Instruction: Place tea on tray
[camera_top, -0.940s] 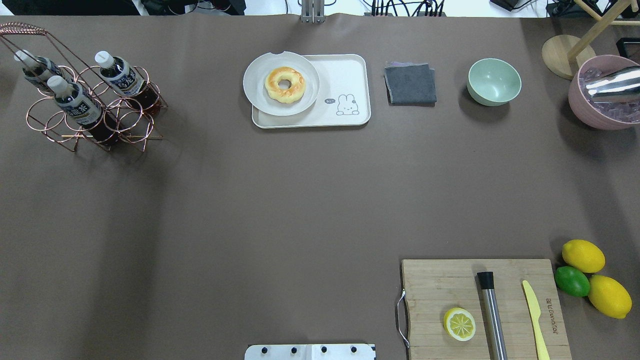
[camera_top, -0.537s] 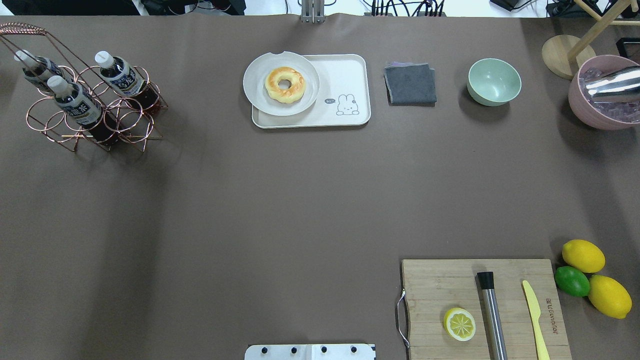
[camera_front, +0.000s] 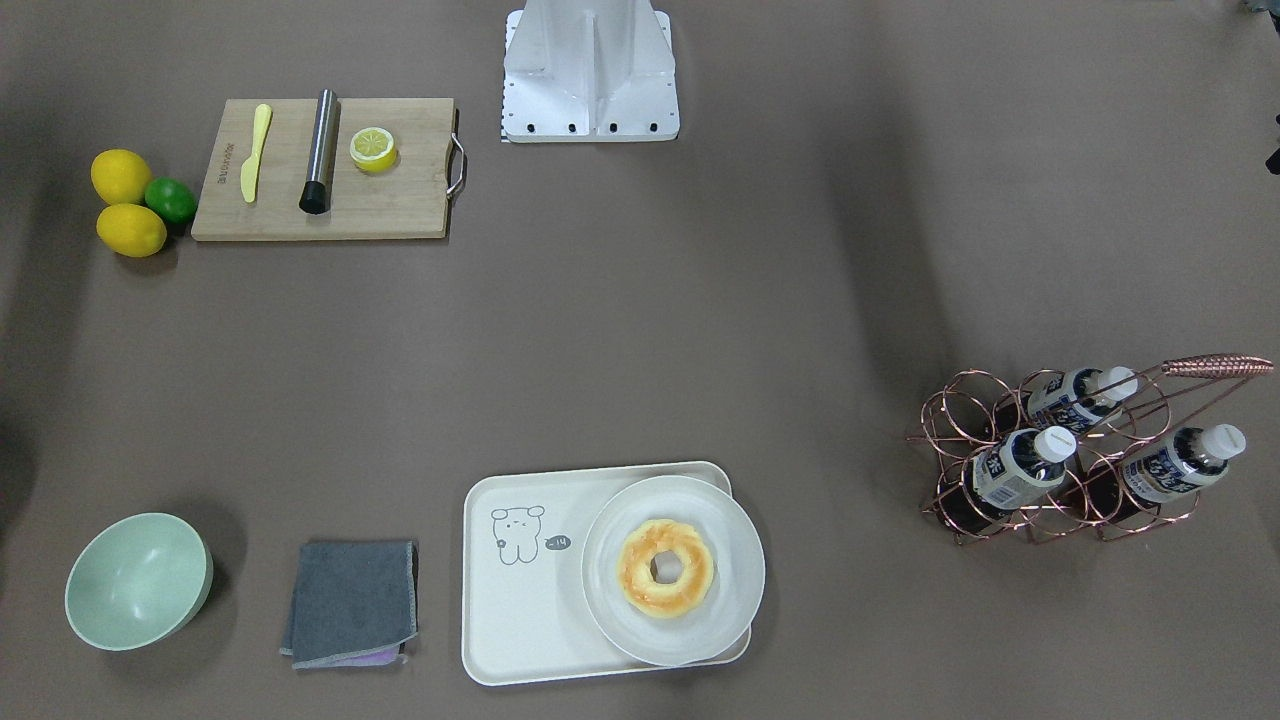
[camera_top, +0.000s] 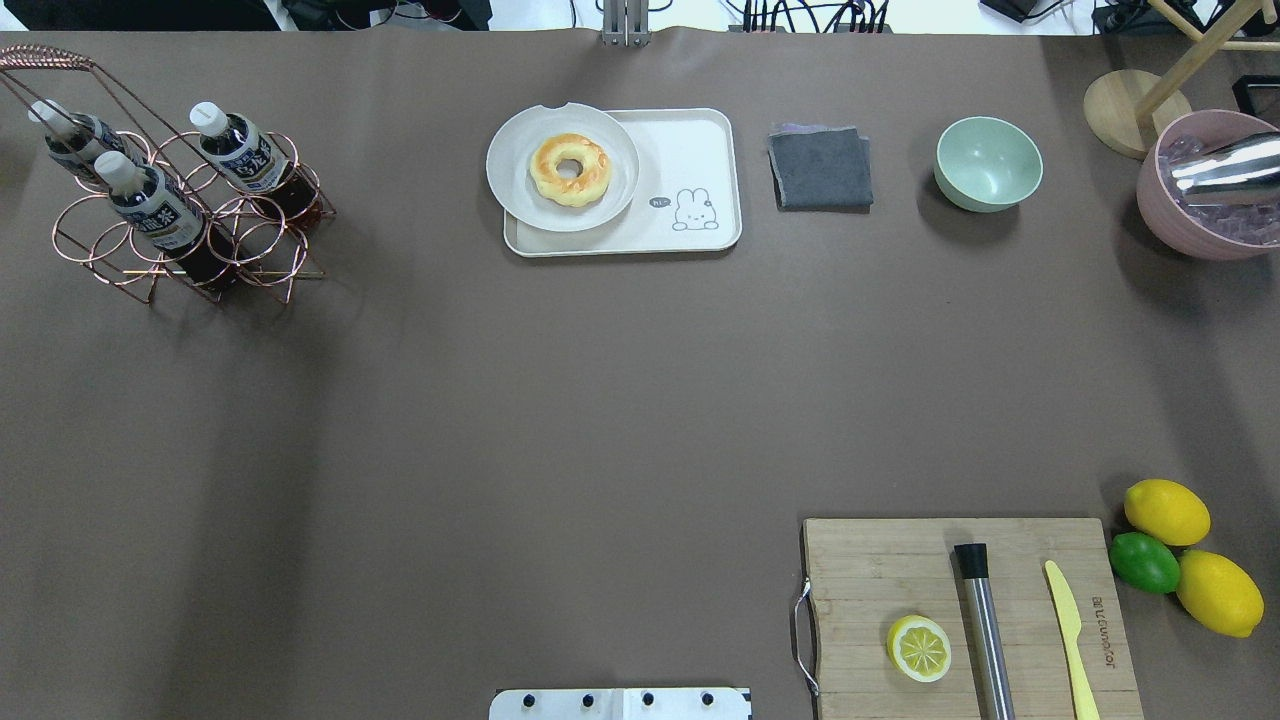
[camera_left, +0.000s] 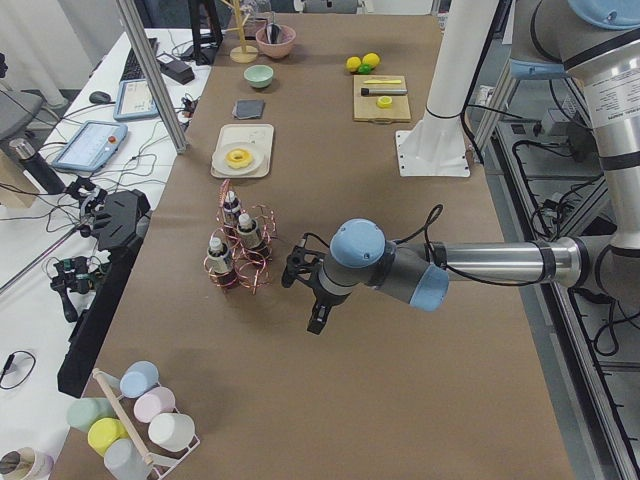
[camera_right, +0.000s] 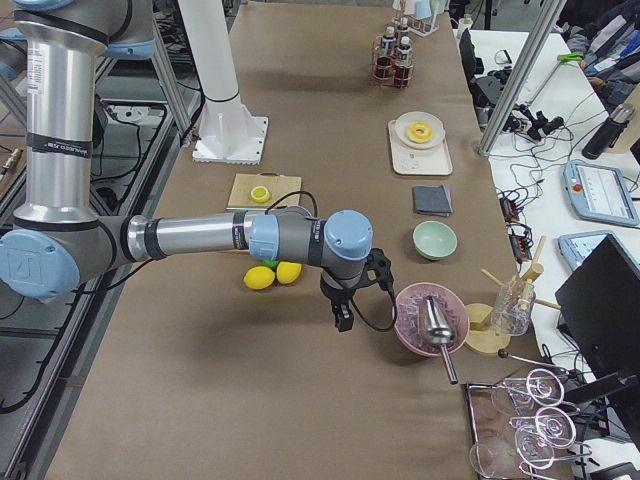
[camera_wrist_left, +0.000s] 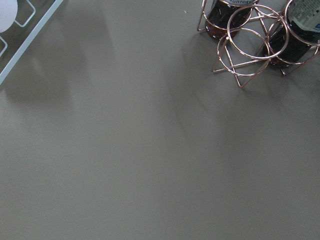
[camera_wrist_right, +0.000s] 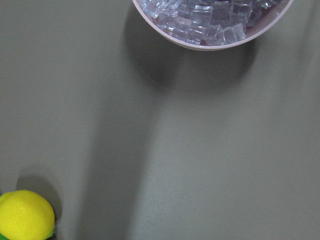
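- Overhead exterior view: three tea bottles (camera_top: 238, 150) stand in one copper wire rack (camera_top: 262, 262) at the far left of the table, well apart from the tray
- One tray (camera_top: 700, 140) lies at the far middle and carries one round plate (camera_top: 508, 165) with one doughnut (camera_top: 570, 168) (the plate overhangs the tray's left rim)
- One grey cloth (camera_top: 820, 168) and one green bowl (camera_top: 988, 163) sit to its right
- One cutting board (camera_top: 870, 570) holds one lemon half (camera_top: 918, 648); two lemons (camera_top: 1166, 511) and one lime (camera_top: 1144, 562) lie beside it
- Left gripper (camera_left: 315, 322) hangs near the rack; its jaws are wide open
- Right gripper (camera_right: 343, 320) hangs beside one pink ice bowl (camera_right: 425, 322); again its jaws are wide open
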